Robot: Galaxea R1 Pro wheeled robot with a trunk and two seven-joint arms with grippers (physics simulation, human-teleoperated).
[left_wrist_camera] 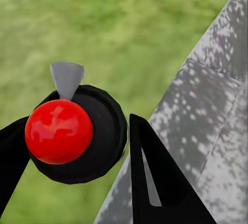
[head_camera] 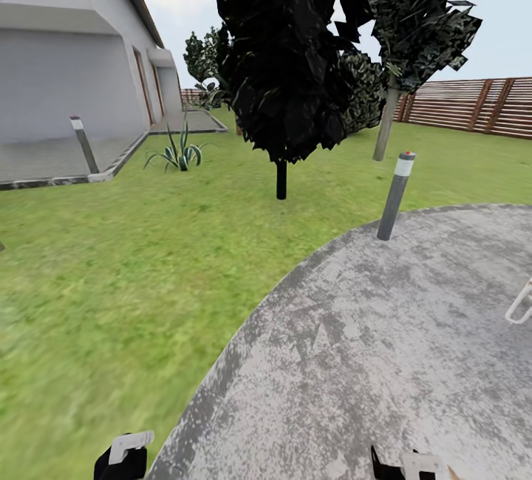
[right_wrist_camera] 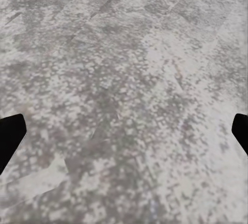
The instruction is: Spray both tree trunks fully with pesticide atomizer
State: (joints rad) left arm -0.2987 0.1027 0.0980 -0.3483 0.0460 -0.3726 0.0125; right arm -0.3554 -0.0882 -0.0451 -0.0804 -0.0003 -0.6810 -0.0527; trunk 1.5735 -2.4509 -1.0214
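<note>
— grey mottled stone patio (head_camera: 384, 347) under the robot, blurry green grass floor (head_camera: 111, 258) beside it. what of the grippers?
— right gripper (right_wrist_camera: 129, 118): black fingers (right_wrist_camera: 9, 136) spread wide, nothing between them, patio beneath. left gripper (left_wrist_camera: 77, 121): fingers apart too, over the patio's edge; a glossy red ball on a black round disc (left_wrist_camera: 108, 131) sits between them in the wrist view — touching or not, i cannot tell.
— and the trees?
— one straight grey-brown tree trunk (head_camera: 384, 129) stands far off on the lawn, near the brown slatted wooden fence (head_camera: 473, 103), behind a thin-trunked dark conifer (head_camera: 284, 59). a grey bollard (head_camera: 395, 196) stands at the patio's rim.
</note>
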